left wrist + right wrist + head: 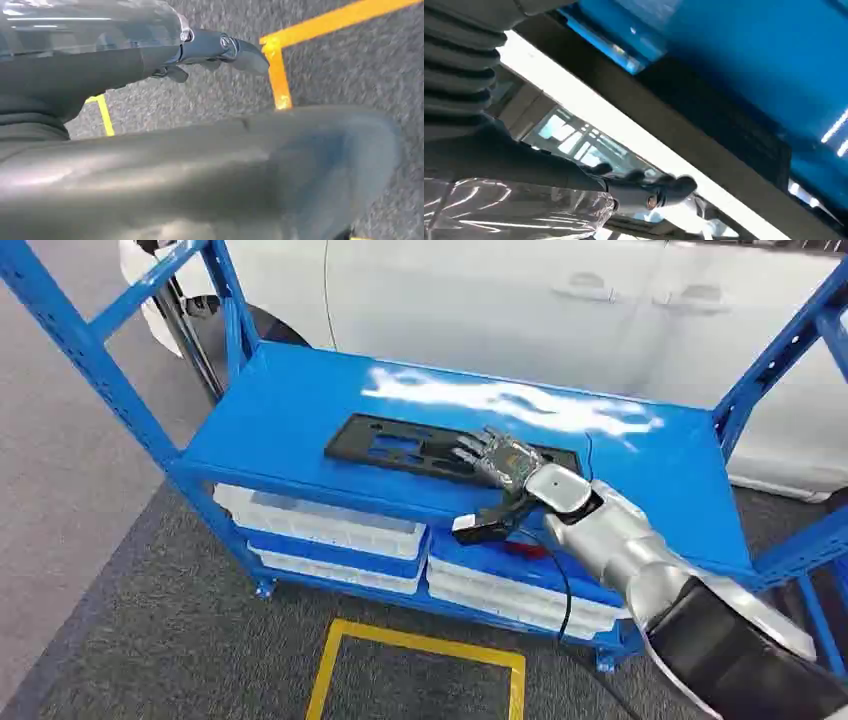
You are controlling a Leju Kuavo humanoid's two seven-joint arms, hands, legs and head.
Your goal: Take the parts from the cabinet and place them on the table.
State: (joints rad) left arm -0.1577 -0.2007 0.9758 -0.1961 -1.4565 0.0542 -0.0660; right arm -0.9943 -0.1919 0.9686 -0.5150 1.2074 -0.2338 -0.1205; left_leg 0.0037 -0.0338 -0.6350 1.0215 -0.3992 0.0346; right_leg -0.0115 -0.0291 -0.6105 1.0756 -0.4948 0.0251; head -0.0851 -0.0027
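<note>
Right hand laid on black part, top shelf of blue cabinet.

Head view: the right arm (640, 560) is seen reaching in from lower right; the right hand (495, 460) is laid on the black part (400, 445), a flat panel lying on the blue cabinet (280, 410) top shelf, fingers extended over it; a closed grasp cannot be confirmed. White bins (330, 525) are stored beneath. Left wrist view: the left hand (215, 50) is seen over grey carpet with yellow tape (277, 75), nothing held, finger spread unclear. Right wrist view: the part's edge is seen close against the blue shelf.
</note>
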